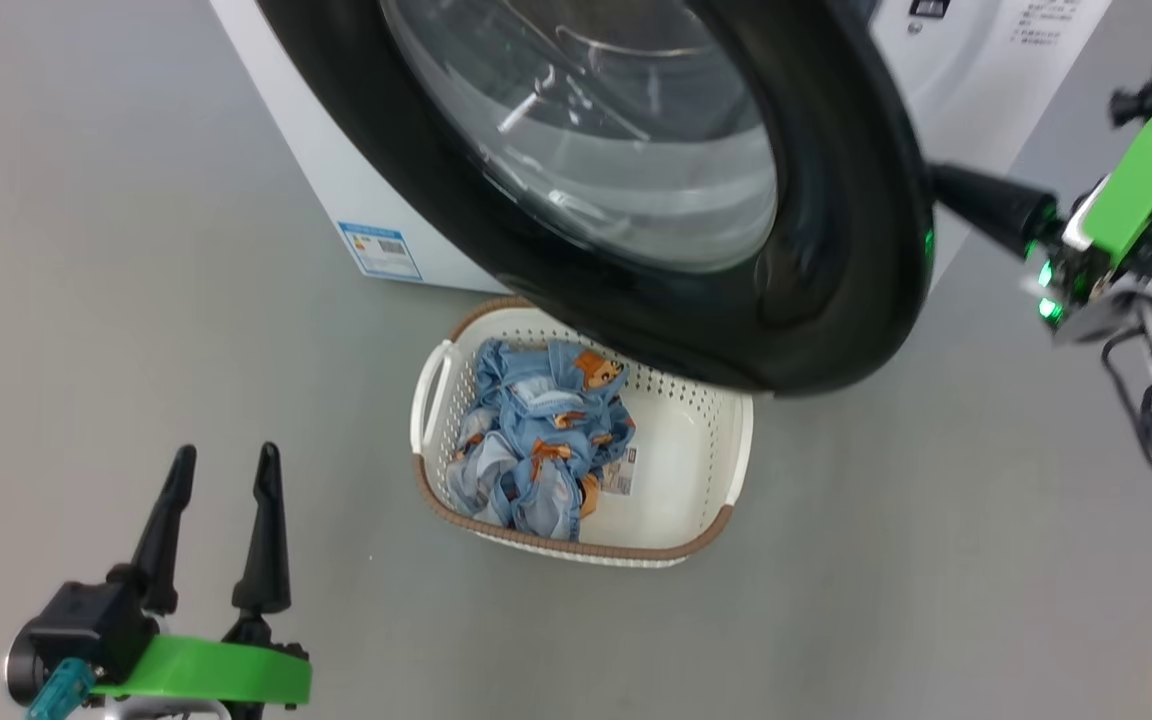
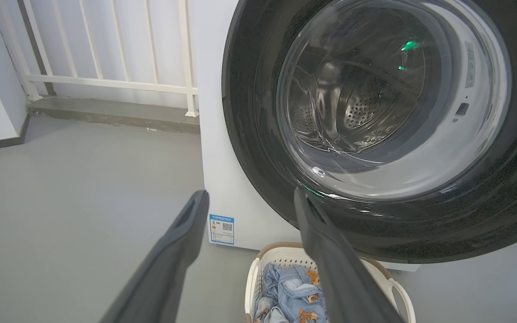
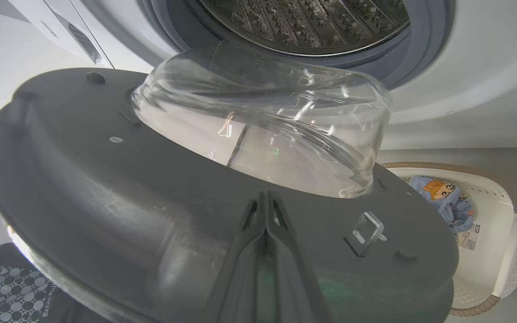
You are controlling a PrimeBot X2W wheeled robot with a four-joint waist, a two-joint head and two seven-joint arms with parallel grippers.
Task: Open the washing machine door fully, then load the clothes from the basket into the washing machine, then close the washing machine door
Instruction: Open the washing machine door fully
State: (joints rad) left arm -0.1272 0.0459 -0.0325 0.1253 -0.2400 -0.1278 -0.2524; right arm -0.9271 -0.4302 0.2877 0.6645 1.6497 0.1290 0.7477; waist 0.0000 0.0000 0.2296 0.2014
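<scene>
Showing blue QR sticker point(image 2: 221, 229) on washing machine point(image 2: 222, 170); label point(image 1: 619, 470) in basket point(image 1: 739, 470) unreadable.

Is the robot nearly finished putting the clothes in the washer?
Not yet. Done: the washing machine door stands partway open. In hand: the shut right end effector rests against its inner side. To do: the clothes lie in the basket, the left end effector hangs open, and closing comes last.
</scene>
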